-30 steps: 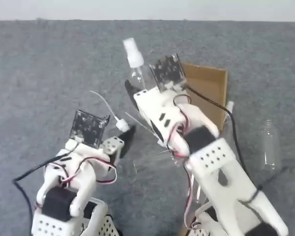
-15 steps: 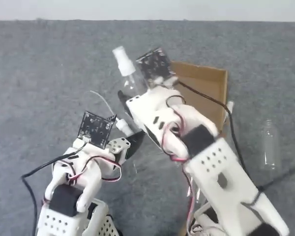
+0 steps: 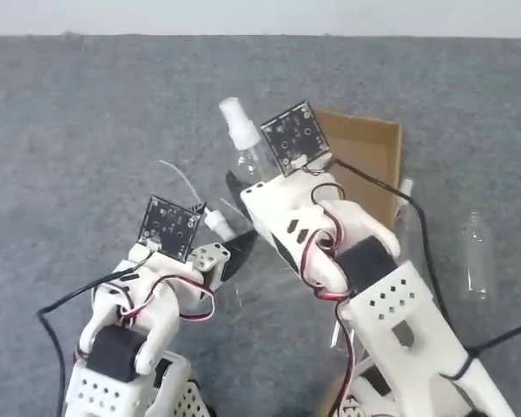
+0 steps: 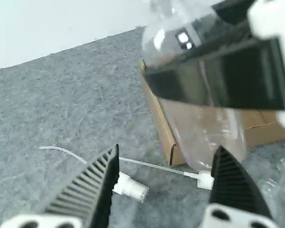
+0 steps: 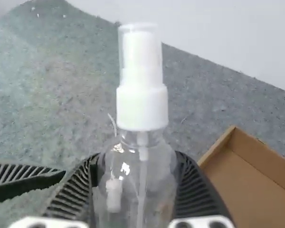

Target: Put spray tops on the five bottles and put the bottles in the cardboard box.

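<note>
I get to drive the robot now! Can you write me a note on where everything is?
Right gripper: shut on a capped bottle, held up beside the cardboard box.
Left gripper: open, over two loose spray tops on the table.
Done: that bottle has its top; not yet boxed.
Left: box it, then cap and box the bare bottle on the table, and the rest.

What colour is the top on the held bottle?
The top is white; see the right wrist view.
</note>
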Controlling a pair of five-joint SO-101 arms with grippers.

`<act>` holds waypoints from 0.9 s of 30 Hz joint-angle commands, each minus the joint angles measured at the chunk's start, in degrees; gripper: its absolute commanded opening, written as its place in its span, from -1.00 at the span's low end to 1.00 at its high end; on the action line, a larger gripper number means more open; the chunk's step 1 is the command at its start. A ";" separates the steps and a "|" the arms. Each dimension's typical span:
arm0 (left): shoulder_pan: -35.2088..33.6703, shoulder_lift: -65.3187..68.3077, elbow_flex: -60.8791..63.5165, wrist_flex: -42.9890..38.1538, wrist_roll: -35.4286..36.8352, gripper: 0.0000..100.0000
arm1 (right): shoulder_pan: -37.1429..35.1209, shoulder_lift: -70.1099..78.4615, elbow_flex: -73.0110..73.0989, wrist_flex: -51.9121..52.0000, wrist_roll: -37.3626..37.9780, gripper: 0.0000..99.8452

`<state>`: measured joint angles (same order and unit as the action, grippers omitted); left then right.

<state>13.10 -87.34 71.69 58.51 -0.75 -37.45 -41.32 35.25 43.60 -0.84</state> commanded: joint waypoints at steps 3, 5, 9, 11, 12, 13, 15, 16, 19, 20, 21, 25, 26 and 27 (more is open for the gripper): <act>0.09 -0.26 -0.31 -1.67 -0.53 -0.42 | 0.66 -5.85 -1.14 1.80 0.88 -0.99; 0.18 -0.26 -0.31 -1.67 -0.53 -0.42 | 0.57 -6.46 -1.14 2.95 0.88 -0.99; 0.18 -0.26 -0.31 -1.76 -0.53 -0.42 | 0.57 -7.96 -1.14 4.70 0.53 -0.99; 0.09 -0.26 -0.22 -2.64 -0.53 -0.42 | 0.48 -8.22 -0.97 4.88 0.44 -0.99; 0.09 -0.26 0.04 -2.81 -0.53 -0.42 | 0.31 -8.31 -0.88 4.88 0.35 -0.99; 0.26 -0.26 0.13 -2.81 -0.53 -0.42 | -0.31 -8.22 -0.88 4.79 0.35 -0.99; 0.53 -0.70 0.22 -2.64 -0.53 -0.42 | -1.89 -7.69 -0.62 3.82 0.26 -0.99; 0.53 -0.70 -0.04 -2.46 -0.53 -0.42 | -2.77 -7.60 0.18 1.98 0.26 -0.99; 0.53 -0.79 -0.75 -2.37 -0.44 -0.42 | -3.91 -7.69 2.64 -2.77 0.53 -0.99; 0.44 -0.79 -0.75 -2.29 -0.26 -0.42 | -4.09 -7.69 3.16 -3.21 0.53 -0.99; 0.18 -0.79 -0.66 -2.37 0.09 -0.42 | -4.00 -7.69 3.43 -3.12 0.53 -0.99; 0.00 -0.35 -0.57 -2.73 0.26 -0.42 | -3.82 -8.40 3.69 -0.66 0.79 -0.99; 0.00 -0.35 -0.57 -2.73 0.26 -0.42 | -3.82 -8.57 3.43 0.40 0.88 -0.99; 0.00 -0.35 -0.57 -2.64 0.26 -0.42 | -3.74 -9.10 3.25 0.92 0.88 -0.99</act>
<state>13.54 -86.99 72.22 57.54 -0.75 -40.62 -46.77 39.82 42.46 -0.48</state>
